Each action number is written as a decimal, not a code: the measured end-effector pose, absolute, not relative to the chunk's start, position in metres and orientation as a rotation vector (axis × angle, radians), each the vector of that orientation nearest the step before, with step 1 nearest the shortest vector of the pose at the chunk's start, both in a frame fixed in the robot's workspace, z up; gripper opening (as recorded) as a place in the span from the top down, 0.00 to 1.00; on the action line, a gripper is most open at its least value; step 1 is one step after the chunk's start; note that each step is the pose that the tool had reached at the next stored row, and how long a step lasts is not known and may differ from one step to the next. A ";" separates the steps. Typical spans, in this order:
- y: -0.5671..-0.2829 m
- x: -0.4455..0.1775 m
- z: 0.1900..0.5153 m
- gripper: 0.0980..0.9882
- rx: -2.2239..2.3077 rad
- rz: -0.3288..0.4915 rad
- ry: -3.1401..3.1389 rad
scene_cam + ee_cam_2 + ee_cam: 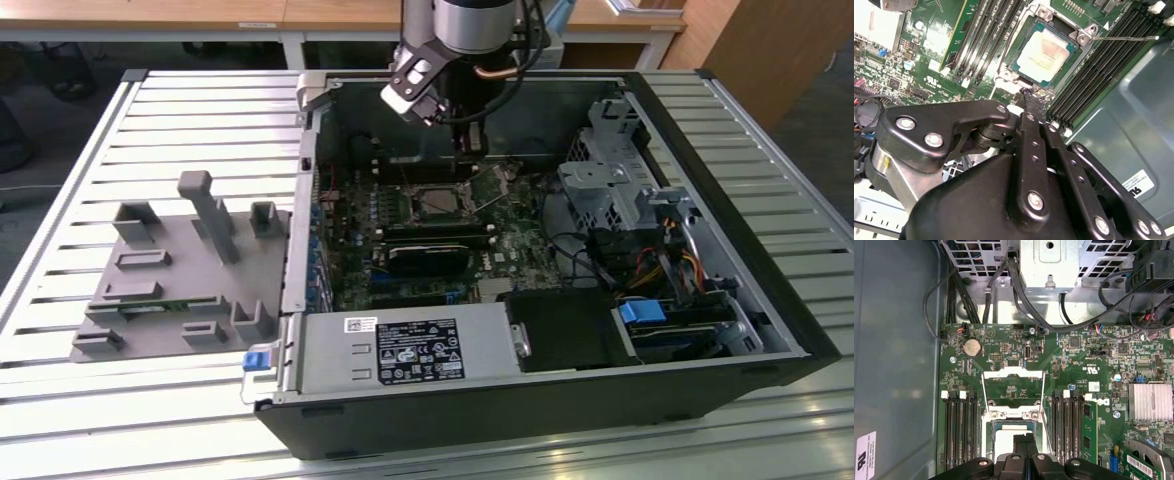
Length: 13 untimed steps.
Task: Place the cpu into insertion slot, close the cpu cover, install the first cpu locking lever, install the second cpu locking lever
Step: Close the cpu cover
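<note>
The cpu (1046,54) is seated flat in the insertion slot (1085,35), silver-grey top facing up, directly ahead of the fingertips and slightly below them. The gripper (1031,97) has its two black fingers pressed together with nothing between them; the tip is positioned over the edge of the socket nearest the hand, and whether it touches the rim cannot be determined. The cpu cover (1014,373) is open: the silver frame is folded back on the far side of the socket from the hand, with green circuit board (1079,350) visible through its square window. Two thin wire locking levers (1043,390) are at the socket, one running along its side; in the second wrist view, the other extends outward over the memory slots (1104,65) beside the socket. In the exterior view, the arm reaches down from above into the open computer case (747,300), with the hand above the socket area of the board.
</note>
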<state>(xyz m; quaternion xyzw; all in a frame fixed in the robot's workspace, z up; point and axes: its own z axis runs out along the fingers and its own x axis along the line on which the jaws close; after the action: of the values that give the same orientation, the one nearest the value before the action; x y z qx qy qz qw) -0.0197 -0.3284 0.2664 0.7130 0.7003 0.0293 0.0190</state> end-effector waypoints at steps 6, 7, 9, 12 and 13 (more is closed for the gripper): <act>-0.328 -0.018 0.266 0.99 2.213 0.091 2.174; -0.328 -0.018 0.266 0.99 2.213 0.091 2.174; -0.328 -0.017 0.266 0.99 2.213 0.091 2.174; -0.328 -0.017 0.266 0.99 2.213 0.091 2.174; -0.328 -0.016 0.266 0.99 2.213 0.091 2.174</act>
<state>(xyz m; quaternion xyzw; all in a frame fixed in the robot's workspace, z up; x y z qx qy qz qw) -0.0163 -0.3284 0.2664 0.7130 0.7003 0.0292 0.0191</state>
